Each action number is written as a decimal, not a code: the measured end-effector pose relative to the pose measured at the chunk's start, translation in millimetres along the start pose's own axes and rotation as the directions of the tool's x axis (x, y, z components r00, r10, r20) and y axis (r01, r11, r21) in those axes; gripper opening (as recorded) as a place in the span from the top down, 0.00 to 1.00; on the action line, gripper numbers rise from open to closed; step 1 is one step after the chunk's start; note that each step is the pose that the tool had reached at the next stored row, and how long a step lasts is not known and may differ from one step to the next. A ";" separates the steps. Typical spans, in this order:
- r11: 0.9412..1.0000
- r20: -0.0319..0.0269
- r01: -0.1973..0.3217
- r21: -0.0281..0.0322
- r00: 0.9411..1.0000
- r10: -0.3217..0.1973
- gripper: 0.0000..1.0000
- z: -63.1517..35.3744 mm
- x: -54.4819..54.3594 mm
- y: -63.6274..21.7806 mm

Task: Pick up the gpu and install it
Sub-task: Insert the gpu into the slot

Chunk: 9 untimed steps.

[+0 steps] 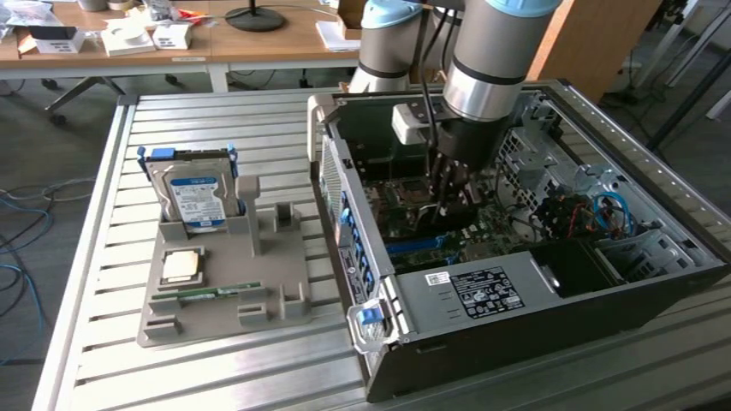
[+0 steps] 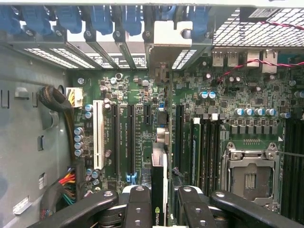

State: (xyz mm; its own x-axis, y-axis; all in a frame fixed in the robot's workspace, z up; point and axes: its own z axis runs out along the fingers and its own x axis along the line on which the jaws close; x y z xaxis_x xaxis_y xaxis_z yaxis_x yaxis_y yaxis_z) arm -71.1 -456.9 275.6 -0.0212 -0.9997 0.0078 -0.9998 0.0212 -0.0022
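My gripper (image 1: pixel 450 202) reaches down into the open computer case (image 1: pixel 594 282), over the motherboard (image 2: pixel 237 95). It is shut on the gpu (image 2: pixel 158 190), a thin card seen edge-on in the wrist view, held between the two black fingers (image 2: pixel 138 205). The card's silver bracket (image 2: pixel 167 40) points toward the case's rear slot openings. The card hangs upright over the board, between the long black expansion slots (image 2: pixel 130 142) and the memory slots (image 2: pixel 199 147). Whether its edge sits in a slot is hidden. In the exterior view the gpu (image 1: pixel 448 219) is a dark shape under the fingers.
A grey fixture tray (image 1: pixel 274 300) on the slatted metal table holds the blue-labelled hard drive (image 1: pixel 197 197), a square processor (image 1: pixel 183 265) and a green memory stick (image 1: pixel 212 293). Cables (image 2: pixel 57 104) and the empty processor socket (image 2: pixel 249 178) flank the card. A wooden desk (image 1: pixel 228 38) stands behind.
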 end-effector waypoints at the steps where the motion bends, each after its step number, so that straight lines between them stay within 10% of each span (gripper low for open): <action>1: 1.000 0.000 0.000 0.000 1.000 0.000 0.74 0.0 0.0 0.4; 9: 1.000 0.000 0.000 0.000 1.000 0.000 0.74 0.0 0.1 3.4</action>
State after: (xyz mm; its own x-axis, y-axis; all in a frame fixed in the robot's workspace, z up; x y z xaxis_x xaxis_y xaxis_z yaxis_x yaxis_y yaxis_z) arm -74.5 -456.9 275.6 -0.0212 -0.9997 0.0078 -0.9998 0.0212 -0.0023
